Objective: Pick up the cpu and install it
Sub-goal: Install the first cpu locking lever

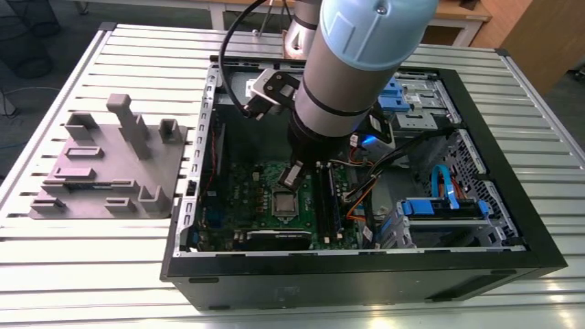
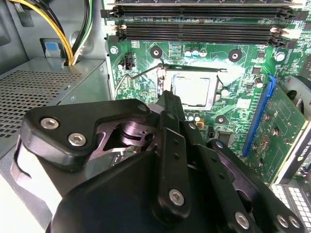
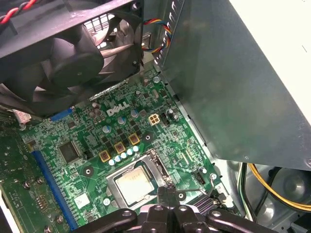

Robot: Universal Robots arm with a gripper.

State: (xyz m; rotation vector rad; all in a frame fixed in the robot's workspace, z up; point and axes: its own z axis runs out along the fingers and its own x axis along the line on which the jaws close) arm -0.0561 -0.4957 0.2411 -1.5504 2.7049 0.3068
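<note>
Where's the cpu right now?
The cpu sits in the metal-framed socket on the green motherboard inside the open case, just beyond the gripper in both wrist views.

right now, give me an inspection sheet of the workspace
surface: slatted metal table carrying an open computer case.
job's things: cpu lies flat in the motherboard socket, silver top showing in both wrist views; retention lever looks raised.
clutter: grey plastic fixture with upright blocks, on the table at the exterior view's left of the case.
grippers: pincer low over the board just beside the socket; holds nothing visible; shut.
cables: yellow wires by the perforated metal box; blue cable near the drive bays.
surroundings: case fan above the board.
</note>
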